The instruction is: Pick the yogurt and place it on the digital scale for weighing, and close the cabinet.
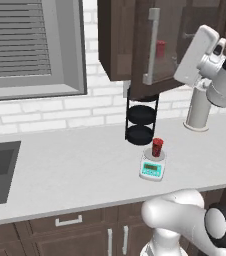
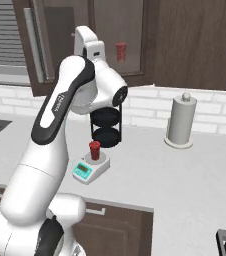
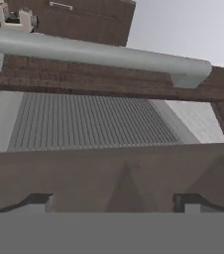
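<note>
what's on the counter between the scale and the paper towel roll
Nothing: in the right base view the counter is bare between the digital scale, which carries the yogurt, and the paper towel roll. The black tiered rack stands behind the scale.

Red yogurt (image 1: 157, 147) upright on grey digital scale (image 1: 152, 167), dark-brown cabinet (image 1: 150, 47) door ajar above.

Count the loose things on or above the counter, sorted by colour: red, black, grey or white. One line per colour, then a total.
Red: 2, the yogurt on the digital scale and a red container in the cabinet.
Black: 1, a three-tier stand.
Grey or white: 2, the digital scale and a paper towel roll.
Total: 5
</note>
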You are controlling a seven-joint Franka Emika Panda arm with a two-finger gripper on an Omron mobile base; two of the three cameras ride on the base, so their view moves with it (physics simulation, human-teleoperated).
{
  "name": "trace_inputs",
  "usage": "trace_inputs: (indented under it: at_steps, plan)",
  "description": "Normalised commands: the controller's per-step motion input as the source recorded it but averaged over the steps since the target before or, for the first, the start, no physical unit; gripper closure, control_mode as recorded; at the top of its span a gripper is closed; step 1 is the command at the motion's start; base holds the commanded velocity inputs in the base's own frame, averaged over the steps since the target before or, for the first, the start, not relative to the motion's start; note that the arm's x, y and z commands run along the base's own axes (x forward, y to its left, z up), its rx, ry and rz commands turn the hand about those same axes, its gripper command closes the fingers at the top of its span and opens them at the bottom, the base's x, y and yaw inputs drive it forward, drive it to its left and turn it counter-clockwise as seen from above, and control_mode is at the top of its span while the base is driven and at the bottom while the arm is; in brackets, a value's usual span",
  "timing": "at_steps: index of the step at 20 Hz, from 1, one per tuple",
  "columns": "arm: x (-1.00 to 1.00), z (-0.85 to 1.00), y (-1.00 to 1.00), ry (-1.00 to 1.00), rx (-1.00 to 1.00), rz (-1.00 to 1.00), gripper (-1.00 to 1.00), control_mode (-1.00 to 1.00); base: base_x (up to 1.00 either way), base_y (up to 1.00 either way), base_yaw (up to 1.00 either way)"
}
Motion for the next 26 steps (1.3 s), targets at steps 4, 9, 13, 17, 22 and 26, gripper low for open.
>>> trace_inputs:
  at_steps: [4,9,13,17,22,26]
  plan:
    - [0.95,-0.16,0.1,0.09,0.0,0.0,-1.0,-1.0,0.0,0.0,0.0]
    - [0.91,-0.32,0.0,0.02,0.02,0.0,-1.0,-1.0,0.0,0.0,0.0]
    - [0.82,-0.41,0.0,0.02,0.0,0.0,-1.0,-1.0,0.0,0.0,0.0]
    - [0.91,-0.43,0.0,0.01,0.0,0.0,-1.0,-1.0,0.0,0.0,0.0]
    - [0.83,-0.34,0.0,0.1,0.0,0.0,-1.0,-1.0,0.0,0.0,0.0]
    - [0.28,-0.75,-0.06,0.08,0.0,0.0,-1.0,-1.0,0.0,0.0,0.0]
